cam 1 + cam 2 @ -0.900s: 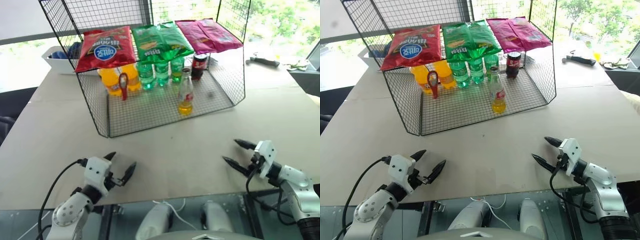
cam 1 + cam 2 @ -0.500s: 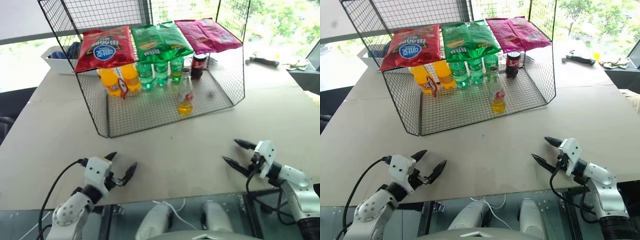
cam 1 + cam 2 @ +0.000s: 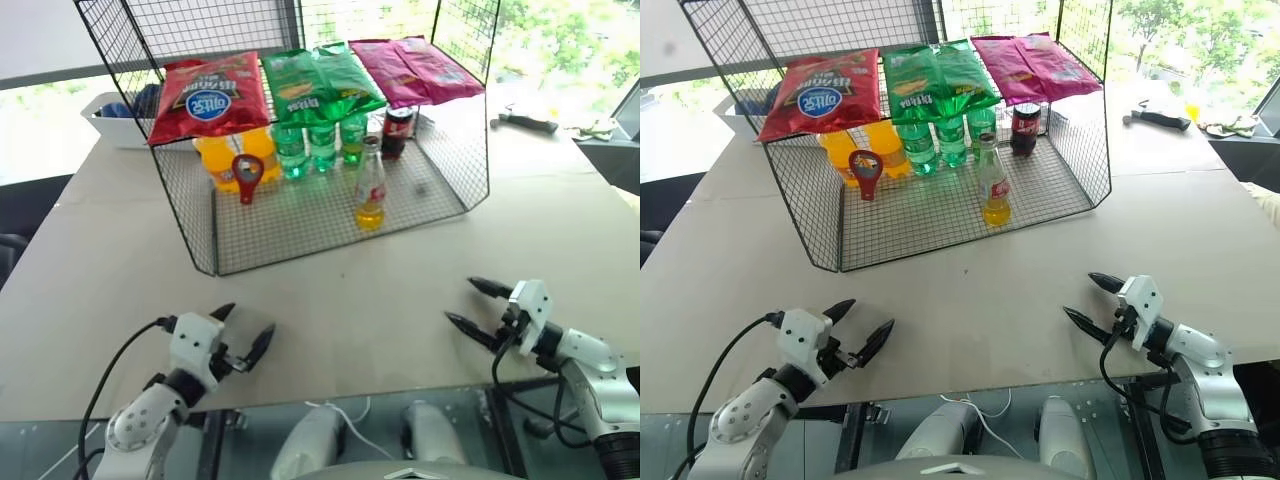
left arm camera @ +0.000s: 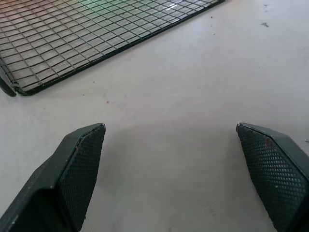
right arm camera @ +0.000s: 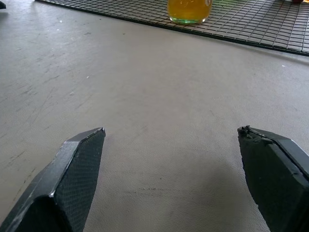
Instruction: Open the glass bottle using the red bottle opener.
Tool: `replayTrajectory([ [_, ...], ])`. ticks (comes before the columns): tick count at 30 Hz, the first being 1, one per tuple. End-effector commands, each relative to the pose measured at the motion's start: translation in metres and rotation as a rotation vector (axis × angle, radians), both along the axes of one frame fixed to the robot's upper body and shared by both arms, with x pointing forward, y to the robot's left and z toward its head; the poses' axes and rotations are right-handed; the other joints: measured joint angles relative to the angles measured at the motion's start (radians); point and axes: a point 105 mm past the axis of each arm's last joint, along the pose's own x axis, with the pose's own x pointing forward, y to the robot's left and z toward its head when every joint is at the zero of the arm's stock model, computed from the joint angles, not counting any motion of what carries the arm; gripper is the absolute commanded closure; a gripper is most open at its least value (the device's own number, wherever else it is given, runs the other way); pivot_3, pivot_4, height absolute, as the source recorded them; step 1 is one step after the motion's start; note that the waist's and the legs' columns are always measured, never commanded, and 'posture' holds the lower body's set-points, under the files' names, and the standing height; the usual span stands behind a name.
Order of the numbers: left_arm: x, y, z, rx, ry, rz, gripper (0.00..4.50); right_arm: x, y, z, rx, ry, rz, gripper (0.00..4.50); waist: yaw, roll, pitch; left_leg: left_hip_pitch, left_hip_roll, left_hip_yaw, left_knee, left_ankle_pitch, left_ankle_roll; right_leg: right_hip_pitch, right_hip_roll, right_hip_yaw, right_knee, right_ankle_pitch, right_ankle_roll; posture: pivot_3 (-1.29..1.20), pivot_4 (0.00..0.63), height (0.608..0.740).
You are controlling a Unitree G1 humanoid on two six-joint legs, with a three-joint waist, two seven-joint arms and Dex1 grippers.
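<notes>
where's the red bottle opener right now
The red bottle opener hangs on the left front of the wire rack, in front of the orange soda bottles and below the red chip bag, left of the glass bottle.

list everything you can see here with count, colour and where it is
wire rack: 1, black, back middle of the table
glass bottle: 1, clear with yellow liquid, rack floor, front
red bottle opener: 1, red, hanging on the rack's left front mesh
snack bags: 3, red, green, magenta, on the rack's upper shelf
orange soda bottles: 2, orange, rack floor, back left
green bottles: 3, green, rack floor, back middle
cola bottle: 1, dark, rack floor, back right
bin: 1, white, behind the rack's left side
tool: 1, dark, table's far right
table: 1, beige
left end effector: 1, black fingers, open, near left
right end effector: 1, black fingers, open, near right
</notes>
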Motion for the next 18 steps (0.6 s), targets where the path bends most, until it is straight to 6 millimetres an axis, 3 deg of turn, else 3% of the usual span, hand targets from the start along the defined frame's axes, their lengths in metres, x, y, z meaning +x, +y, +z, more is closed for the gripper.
replayTrajectory([
  [1, 0.006, -0.003, 0.015, -0.056, -0.064, 0.010, 0.00, 0.006, 0.011, 0.025, 0.076, -0.074, 0.021, 0.07, 0.000, 0.000, 0.000, 0.000, 0.000, 0.000, 0.000, 0.000, 0.000, 0.000, 0.000, 0.000, 0.000, 0.000, 0.000, 0.00, 0.150, 0.740],
  [7, 0.023, -0.010, 0.038, -0.157, -0.149, 0.042, 0.00, 0.006, 0.049, 0.062, 0.179, -0.130, 0.130, 0.07, -0.001, 0.000, 0.000, -0.002, 0.000, 0.000, 0.000, 0.000, -0.001, -0.003, 0.000, 0.000, 0.000, 0.000, 0.000, 0.00, 0.150, 0.740],
  [14, 0.069, -0.013, 0.089, -0.148, -0.343, 0.171, 0.00, -0.006, 0.100, 0.109, 0.275, -0.190, 0.288, 0.07, 0.002, -0.001, 0.001, -0.005, 0.000, -0.003, 0.000, 0.003, -0.005, -0.004, 0.000, -0.002, 0.000, 0.000, 0.000, 0.00, 0.150, 0.740],
  [18, 0.091, -0.015, 0.108, -0.109, -0.422, 0.231, 0.00, -0.010, 0.117, 0.125, 0.303, -0.210, 0.333, 0.07, 0.000, -0.001, 0.001, -0.005, -0.001, -0.002, 0.000, 0.003, -0.005, -0.004, 0.000, -0.002, 0.000, 0.000, 0.000, 0.00, 0.150, 0.740],
])
